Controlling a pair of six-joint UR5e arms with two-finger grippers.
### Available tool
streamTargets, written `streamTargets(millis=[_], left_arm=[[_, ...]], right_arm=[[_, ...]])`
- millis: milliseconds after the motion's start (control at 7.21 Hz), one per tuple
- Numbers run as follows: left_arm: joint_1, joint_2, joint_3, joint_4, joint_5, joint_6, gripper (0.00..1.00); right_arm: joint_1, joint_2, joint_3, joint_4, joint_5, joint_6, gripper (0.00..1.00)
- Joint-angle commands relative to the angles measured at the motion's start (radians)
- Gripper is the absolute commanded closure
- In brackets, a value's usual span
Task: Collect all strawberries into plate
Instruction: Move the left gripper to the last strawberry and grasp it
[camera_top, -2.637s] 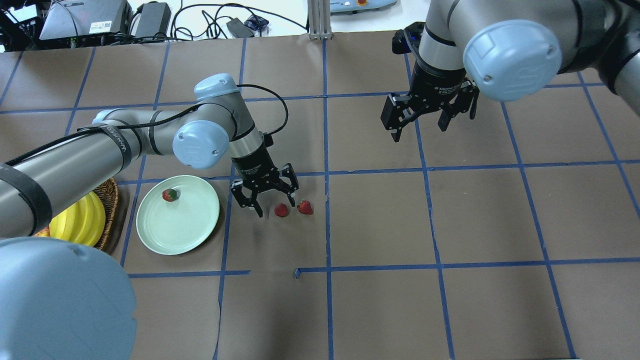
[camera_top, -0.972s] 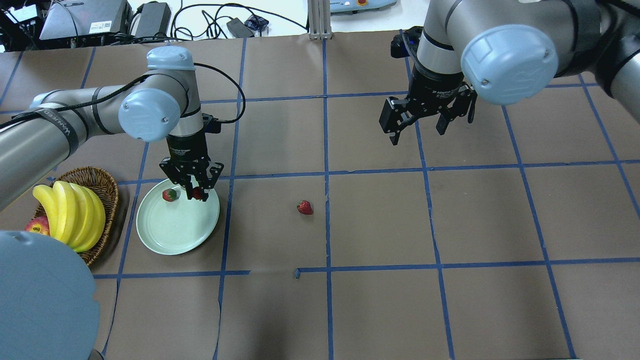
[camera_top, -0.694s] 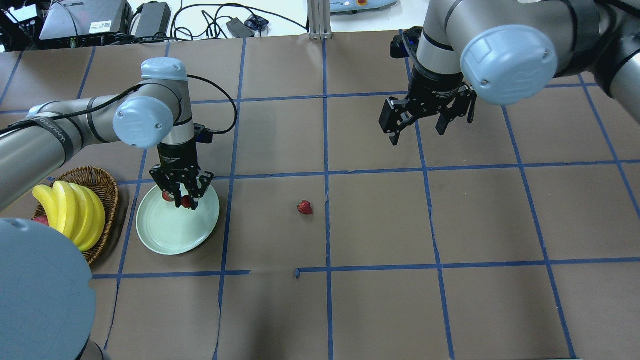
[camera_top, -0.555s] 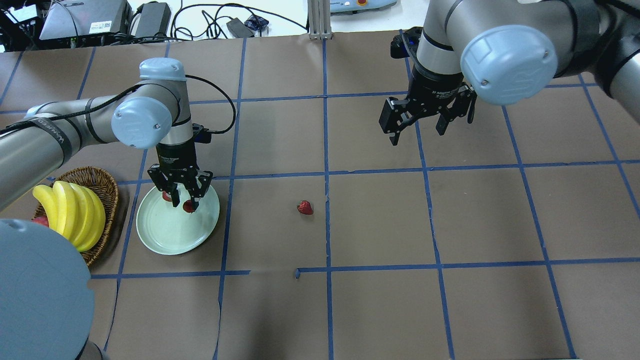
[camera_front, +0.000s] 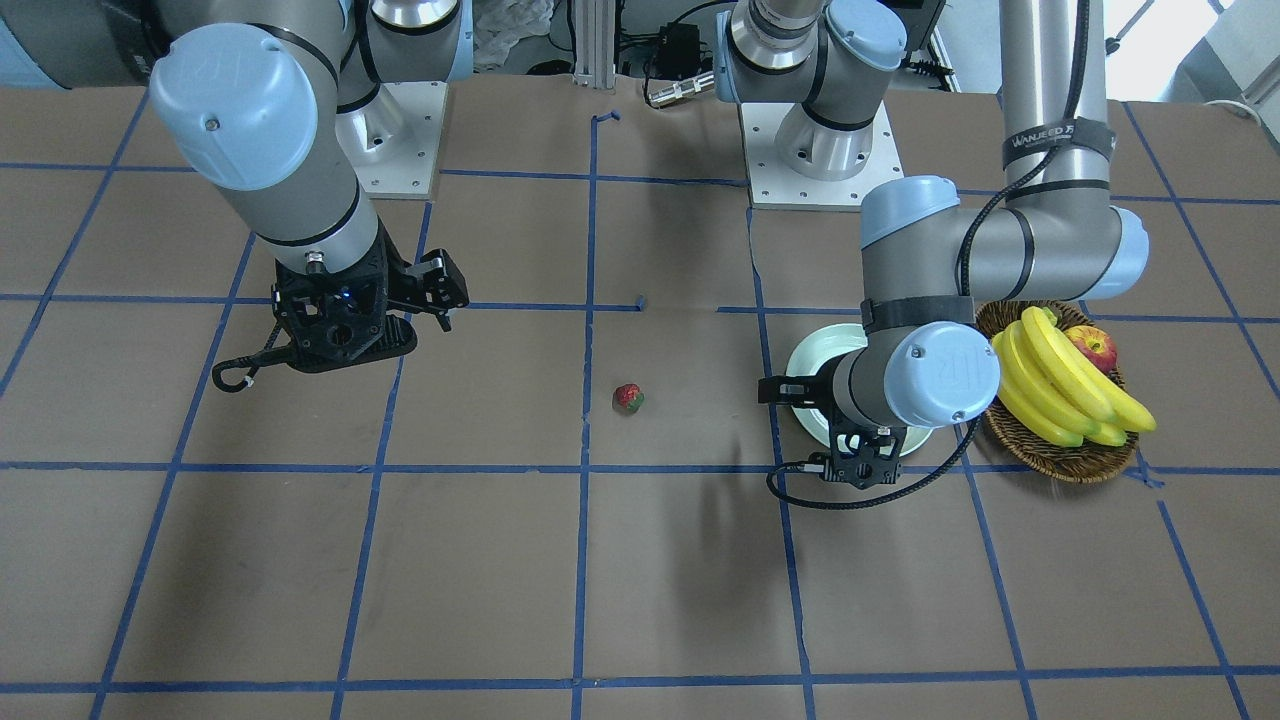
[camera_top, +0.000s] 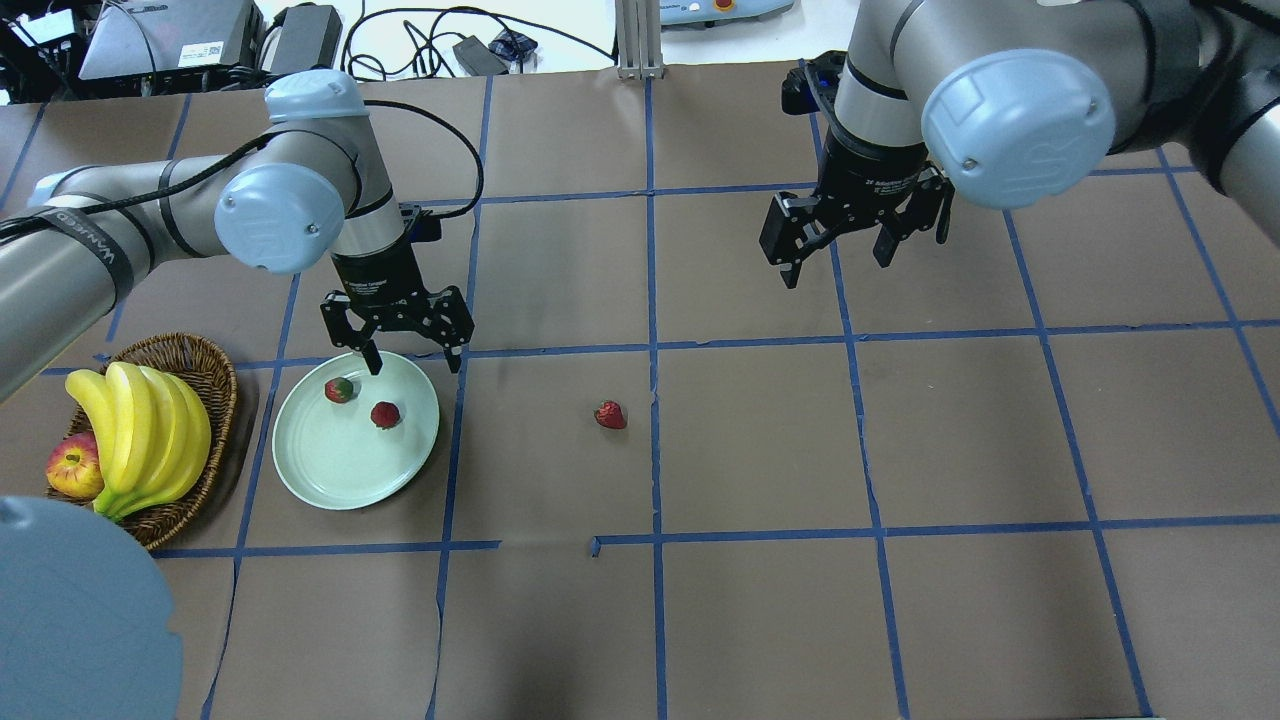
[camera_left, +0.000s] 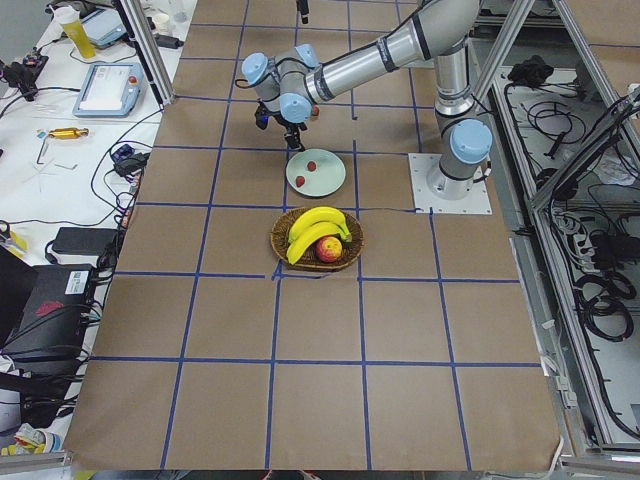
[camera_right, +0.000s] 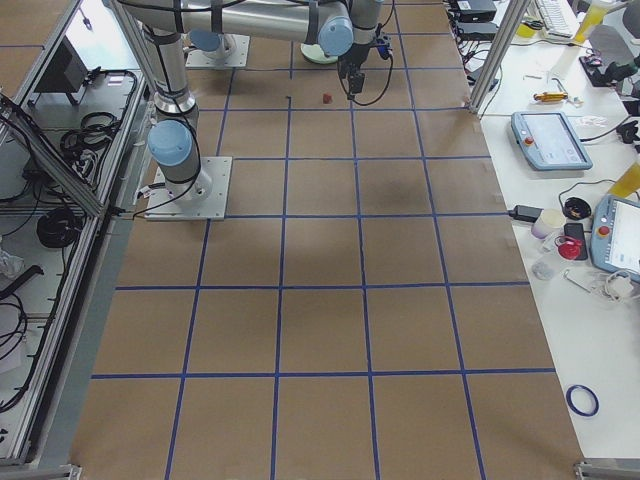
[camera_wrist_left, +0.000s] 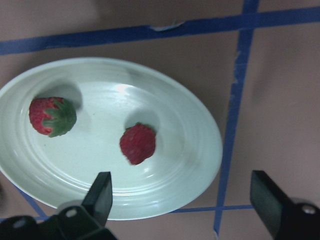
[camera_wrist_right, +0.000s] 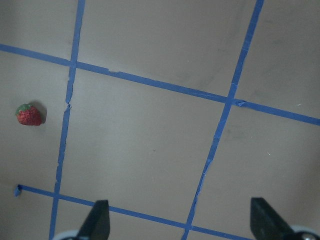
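Where left end effector (camera_top: 415, 362) hovers, jaws apart, plate (camera_top: 340, 470): two strawberries (camera_top: 385, 414).
Third strawberry (camera_top: 610, 414): worktop (camera_top: 760, 600), right of plate.
Right end effector (camera_top: 838, 265): jaws apart.
Basket (camera_top: 222, 385): beside plate, left.

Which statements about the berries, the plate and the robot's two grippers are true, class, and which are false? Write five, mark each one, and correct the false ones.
1. Two small red strawberries lie on the round pale mint-green plate. True.
2. The plate lies beside the brown woven wicker basket without touching it. True.
3. The third strawberry sits in the basket. False: it lies on the brown table paper, apart from the plate.
4. The left gripper is open and holds nothing. True.
5. The right gripper is shut on a strawberry. False: it is open and empty.
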Motion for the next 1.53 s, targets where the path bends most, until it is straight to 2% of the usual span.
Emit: streamTargets(millis=[0,278,555,972,1110,1249,1388], left_arm=[[-0.076,-0.003,0.014,0.027,-0.133,-0.177,0.00],[-0.151,-0.030,0.007,0.066,-0.179,-0.293,0.01],[-0.167,-0.075,0.005,0.084,-0.345,-0.401,0.01],[-0.208,-0.148,-0.007,0.138,-0.350,-0.422,0.03],[-0.214,-0.159,-0.009,0.138,-0.347,-0.420,0.32],[-0.216,-0.159,-0.009,0.136,-0.342,-0.417,0.89],[-0.216,-0.159,-0.010,0.129,-0.336,-0.414,1.00]], right_arm=[[-0.006,-0.003,-0.003,0.002,-0.007,-0.006,0.00],[-0.009,-0.006,0.000,0.002,-0.001,-0.006,0.00],[-0.007,-0.006,0.001,0.002,-0.007,-0.006,0.00],[-0.007,-0.006,0.003,0.002,-0.006,-0.006,0.00],[-0.007,-0.006,0.003,0.002,-0.006,-0.006,0.00],[-0.007,-0.006,0.003,0.002,-0.006,-0.006,0.00],[-0.007,-0.006,0.003,0.002,-0.006,-0.006,0.00]])
